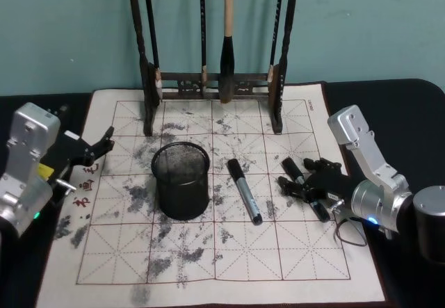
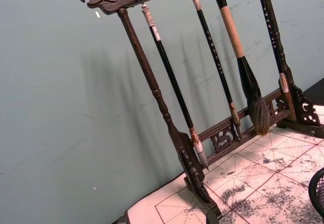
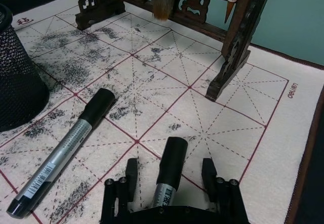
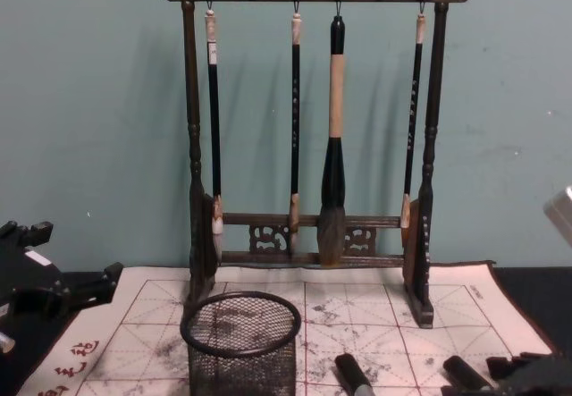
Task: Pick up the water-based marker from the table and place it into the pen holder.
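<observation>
While the right gripper (image 3: 169,164) sits low over the right side of the ink-stained felt mat (image 1: 278,252), its fingers (image 3: 131,176) stand apart with the marker (image 3: 168,183) lying flat on the mat between them; a strip of mat shows on either side of the marker, so the claw is spread and clamped on nothing. A grey marker (image 1: 245,191) with a black cap lies between that gripper and the pen holder (image 1: 182,198), apart from both. The pen holder stands upright near the middle of the mat, in front of the wooden brush rack (image 4: 308,257), where four brushes hang. The left gripper (image 1: 104,144) hovers at the mat's left edge, well apart from the pen holder; whether that claw is apart or together I cannot tell.
</observation>
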